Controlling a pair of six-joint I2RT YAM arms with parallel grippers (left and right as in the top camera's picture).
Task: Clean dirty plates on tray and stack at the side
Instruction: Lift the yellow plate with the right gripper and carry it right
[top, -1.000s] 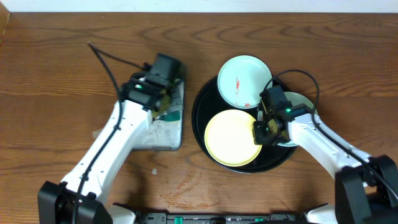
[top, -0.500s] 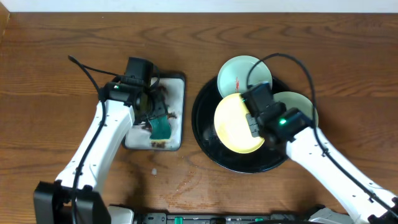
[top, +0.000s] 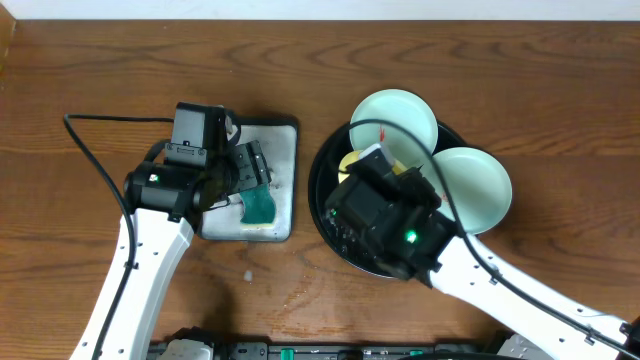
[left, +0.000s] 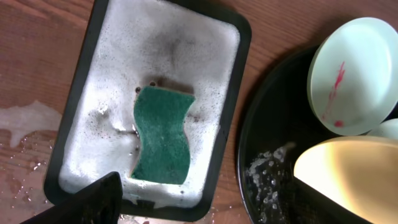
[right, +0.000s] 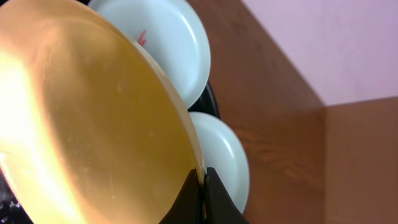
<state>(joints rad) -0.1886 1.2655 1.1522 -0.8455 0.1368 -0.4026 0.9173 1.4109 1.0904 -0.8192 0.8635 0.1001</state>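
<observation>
Our right fingers (right: 219, 202) pinch the yellow plate (right: 93, 124) by its rim, tilted above the black tray (left: 264, 149); our left fingers (left: 93, 198) hang open above the sponge (left: 161, 134); we should grip firmly, since a wet rim probably slips.

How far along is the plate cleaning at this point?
Done: no stack is visible yet, though one mint plate looks clean. In hand: the right jaws grip the yellow plate, tilted above the black tray; the left jaws stand open above the green sponge lying in the sudsy metal tray. Left: the other mint plate shows red smears, and all stacking.
</observation>
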